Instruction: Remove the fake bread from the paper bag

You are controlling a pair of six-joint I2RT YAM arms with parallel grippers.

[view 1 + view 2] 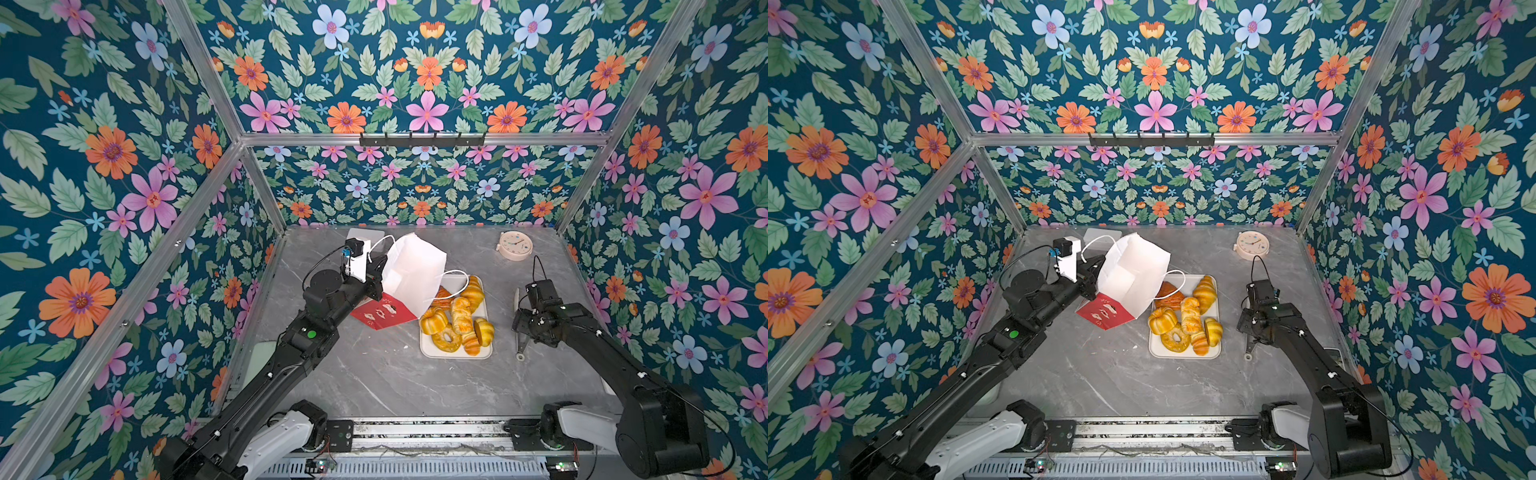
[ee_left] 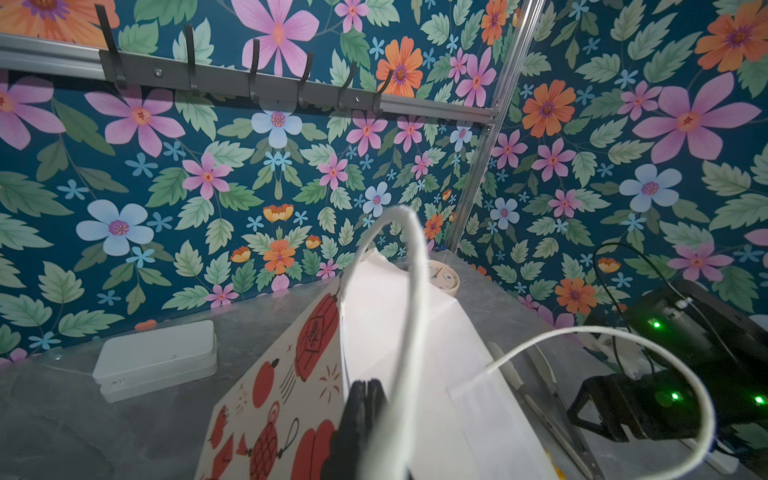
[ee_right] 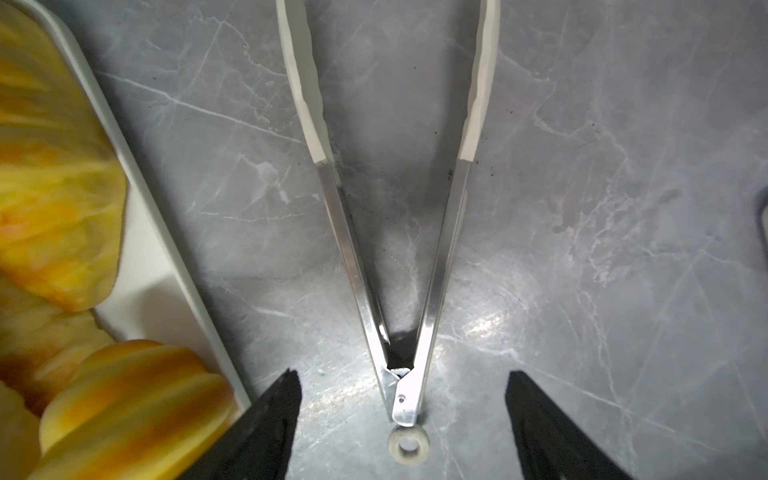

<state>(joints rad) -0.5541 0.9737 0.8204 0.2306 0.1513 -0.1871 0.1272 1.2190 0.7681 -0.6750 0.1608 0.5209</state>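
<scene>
Ok: left end effector point(image 2: 360, 401) is pinched shut on the paper bag point(image 1: 415, 266), seemingly at its rim, though the wrist view is blurry. Bag sits tilted, overlapping the tray's point(image 1: 428, 353) 11 o'clock corner. Fake bread point(image 1: 457, 320) is piled on the tray, at 5 o'clock of the bag. Right end effector point(image 3: 402, 376) is wide, straddling the tongs point(image 3: 353, 249) on the surface point(image 1: 374, 374), holding nothing.

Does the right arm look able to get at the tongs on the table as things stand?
Probably yes. The right end effector hangs open directly above the hinge end of the tongs, and nothing lies between them; the tray of fake bread sits off to one side.
</scene>
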